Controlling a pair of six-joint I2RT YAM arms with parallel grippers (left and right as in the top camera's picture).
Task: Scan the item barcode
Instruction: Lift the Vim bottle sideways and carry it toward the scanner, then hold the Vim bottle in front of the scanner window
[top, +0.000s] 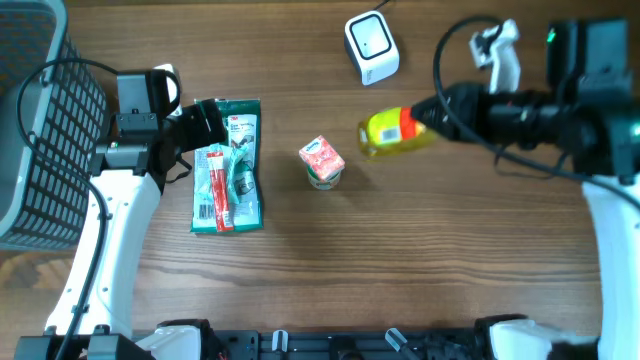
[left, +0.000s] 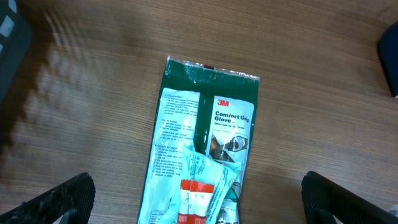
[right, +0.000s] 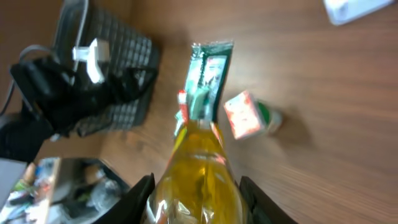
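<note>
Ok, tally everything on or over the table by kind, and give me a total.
yellow bottle: 1
green glove packet: 1
red tube pack: 1
lidded cup: 1
scanner: 1
basket: 1
Total: 6

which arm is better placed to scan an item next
Right arm: its jaws grip the yellow plastic bottle near the white box-shaped scanner. The left arm has open, empty jaws above the green glove packet, farther away.

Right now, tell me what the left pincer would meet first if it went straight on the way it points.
The left pincer, wide open, points down at the green glove packet. It would likely meet that first, though its height above the packet is unclear.
</note>
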